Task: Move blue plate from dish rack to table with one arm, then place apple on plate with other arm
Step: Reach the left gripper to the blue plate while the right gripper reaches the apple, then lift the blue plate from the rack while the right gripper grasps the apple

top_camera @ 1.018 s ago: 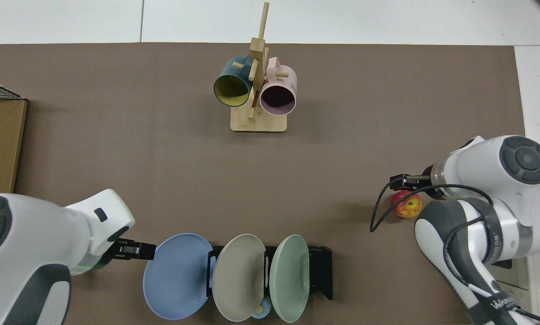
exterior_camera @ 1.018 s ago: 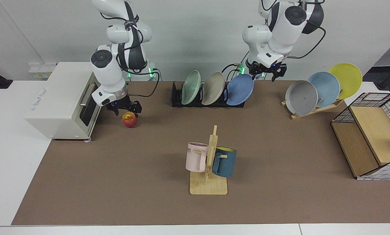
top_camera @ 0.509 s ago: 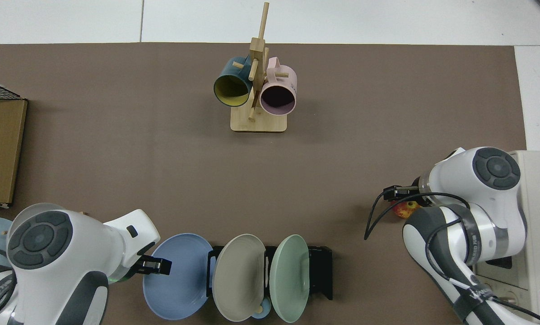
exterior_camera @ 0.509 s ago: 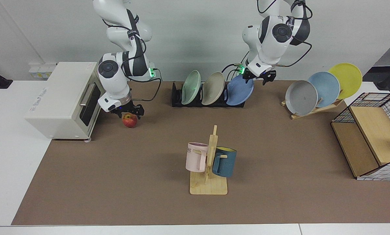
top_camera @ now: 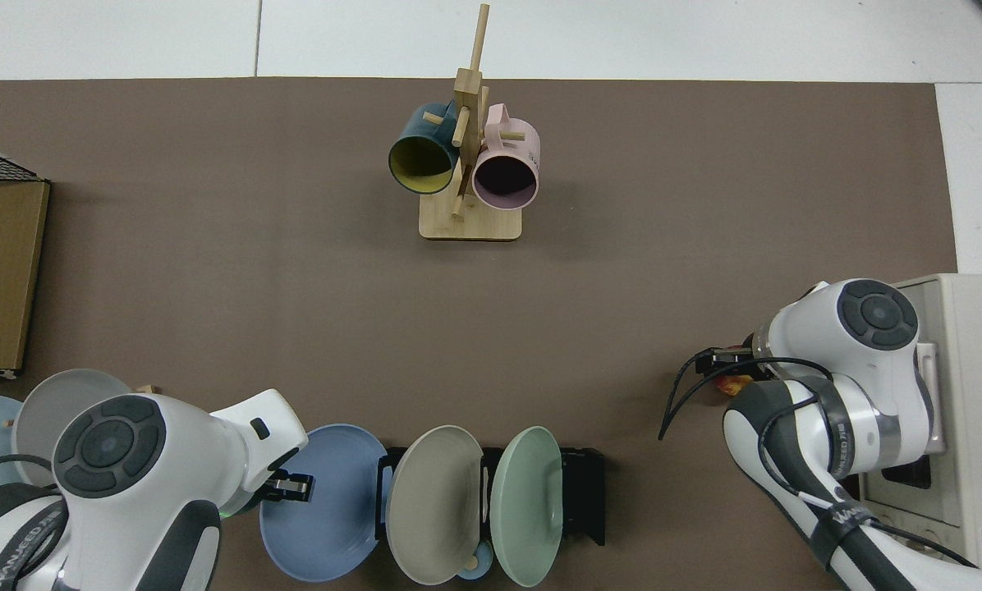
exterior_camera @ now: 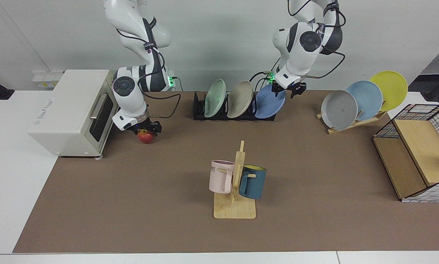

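A: Start at the left of the facing view. What holds what?

B: A white toaster oven [exterior_camera: 71,112] stands at the mat's edge with its door closed, so its inside is hidden. Just beside it the apple [exterior_camera: 145,136] sits on the table [exterior_camera: 131,205], and the right gripper [exterior_camera: 145,128] is down over the top of it, fingers on either side. I cannot tell whether they are pressing the fruit or still apart from it.

A: And the top view?

B: There the right gripper [top_camera: 725,362] covers most of the apple [top_camera: 734,384]; only a red and yellow sliver shows.

A: Next along?

B: The dish rack [exterior_camera: 234,110] holds three plates on edge: a green plate [exterior_camera: 215,98], a beige plate [exterior_camera: 240,99] and, in the end slot, the blue plate [exterior_camera: 269,100]. All lean the same way. The left gripper [exterior_camera: 287,89] is at the blue plate's upper rim. From above, the left gripper [top_camera: 290,487] overlaps the outer rim of the blue plate [top_camera: 327,501]; I cannot tell if it has clamped the rim.

A: Further along?

B: Nearer the camera a wooden mug stand [exterior_camera: 235,198] carries a pink mug [exterior_camera: 221,176] and a teal mug [exterior_camera: 252,181]. Beyond, a wooden plate stand [exterior_camera: 355,123] bears grey, pale blue and yellow plates, and a wire-sided shelf with wooden boards stands upright.
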